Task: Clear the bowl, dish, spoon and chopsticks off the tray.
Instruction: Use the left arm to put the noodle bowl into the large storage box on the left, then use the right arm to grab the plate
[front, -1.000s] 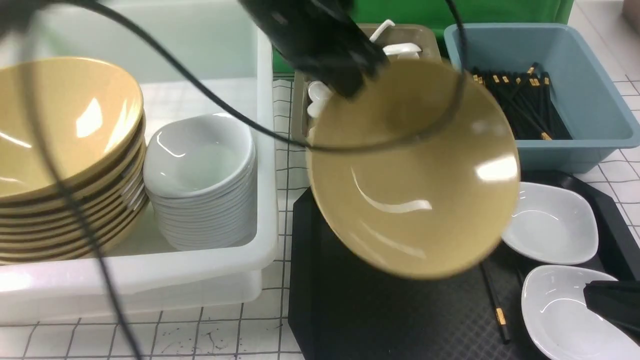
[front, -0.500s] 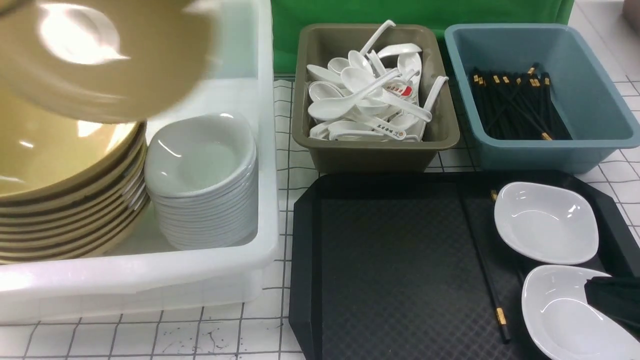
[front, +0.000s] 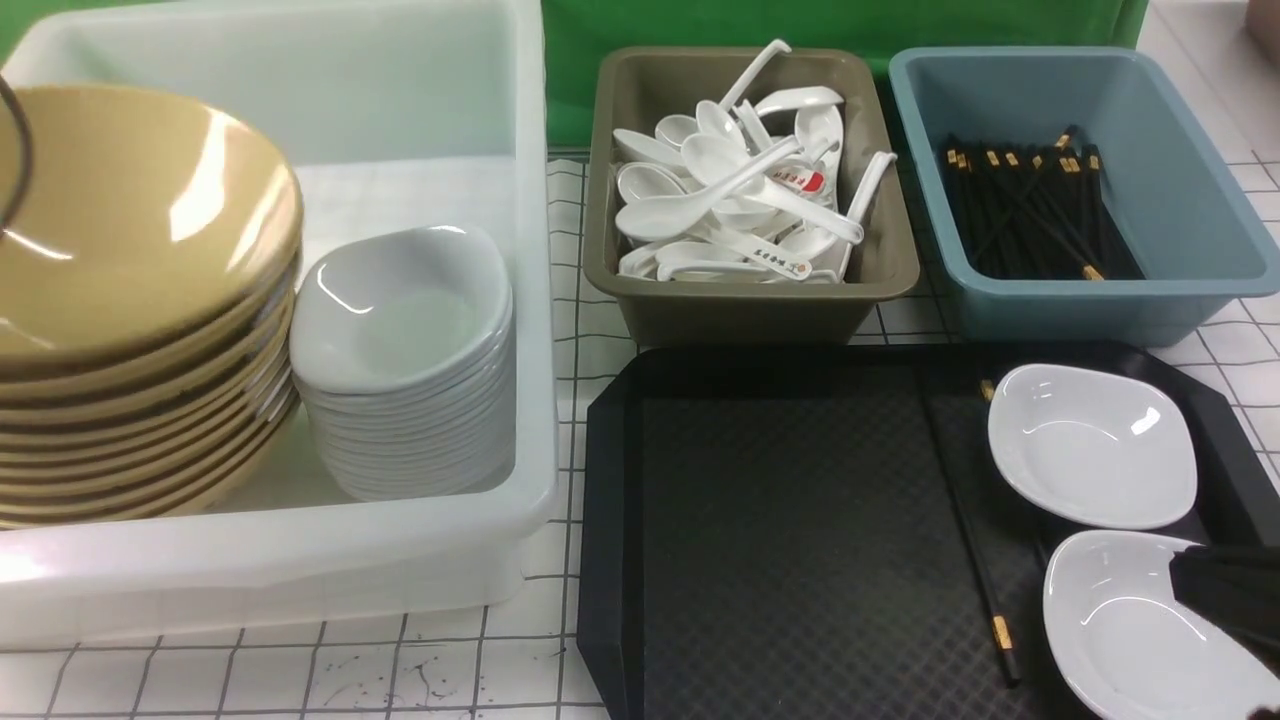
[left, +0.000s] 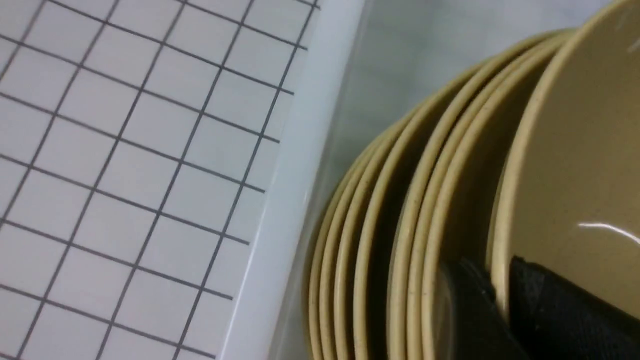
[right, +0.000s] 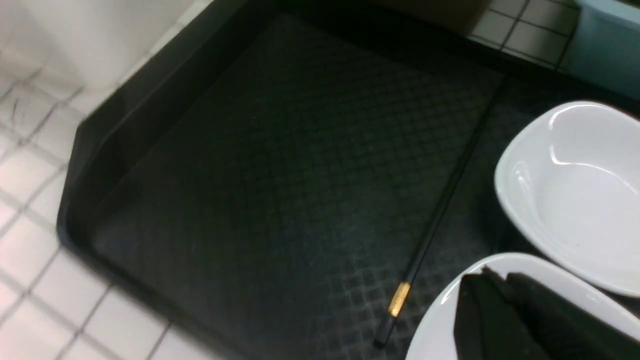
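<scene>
From the front, a big flat black plastic tray (front: 780, 540) with a diamond-textured floor lies on a white gridded tabletop (front: 300, 670). Left of the tray stands a large white plastic tub (front: 300, 560). In it the wide glossy mustard-yellow bowl (front: 130, 220) tops a stack of like bowls, beside a stack of white rounded-square dishes (front: 400, 330). Just behind the tray sit an olive-brown tub (front: 750, 310) heaped with white soup spoons (front: 740, 200) and a blue tub (front: 1090, 300). On the tray's right part lie a far white dish (front: 1090, 445) and a near white dish (front: 1120, 630), with a thin black gold-banded chopstick (front: 965, 520) just left of them. The right gripper (front: 1185, 590) hangs over the near white dish. In the left wrist view, the left gripper (left: 492, 262) sets its black fingers (left: 465, 310) narrowly on either side of the mustard-yellow bowl's rim; whether they press it I cannot tell. In the right wrist view, the right gripper's fingers (right: 480, 310) are nearly together at the near white dish's rim; whether they clasp it I cannot tell.
</scene>
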